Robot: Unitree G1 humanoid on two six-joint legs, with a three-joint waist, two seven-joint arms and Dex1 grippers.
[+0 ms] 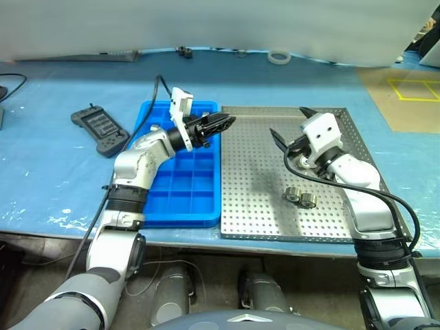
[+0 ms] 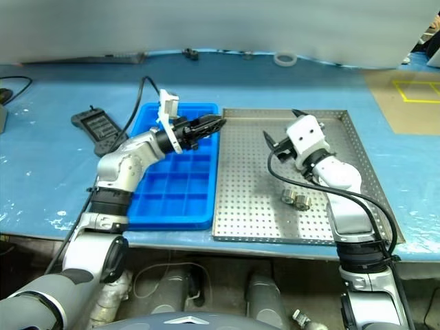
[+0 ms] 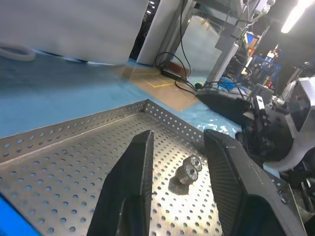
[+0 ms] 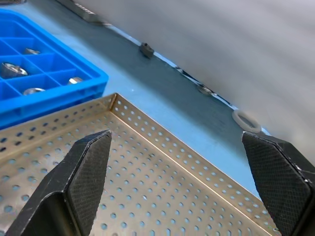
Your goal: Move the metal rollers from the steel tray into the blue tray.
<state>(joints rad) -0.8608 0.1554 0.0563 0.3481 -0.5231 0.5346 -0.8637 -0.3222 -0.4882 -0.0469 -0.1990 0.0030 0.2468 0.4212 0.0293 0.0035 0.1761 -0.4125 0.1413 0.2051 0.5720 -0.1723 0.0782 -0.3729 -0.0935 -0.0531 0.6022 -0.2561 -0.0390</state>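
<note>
**Three rollers left on steel tray**

Two small shiny silver metal rollers (image 1: 300, 198) lie touching, near front of perforated grey steel tray (image 1: 254, 206), a third partly hidden under right gripper; others already sit in compartments of bright blue plastic grid tray (image 4: 59, 73). Likely dense, hard, slick, prone to rolling: grip across round sides, one at a time. Left gripper (image 1: 223, 124) fingers partly apart, empty. Right gripper (image 1: 292, 141) fingers wide apart, empty. No readable labels.

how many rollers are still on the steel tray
3 metal rollers, 2 of them side by side and touching, near the middle of the steel tray, close to the right arm. The third is partly hidden under the right gripper.
</note>
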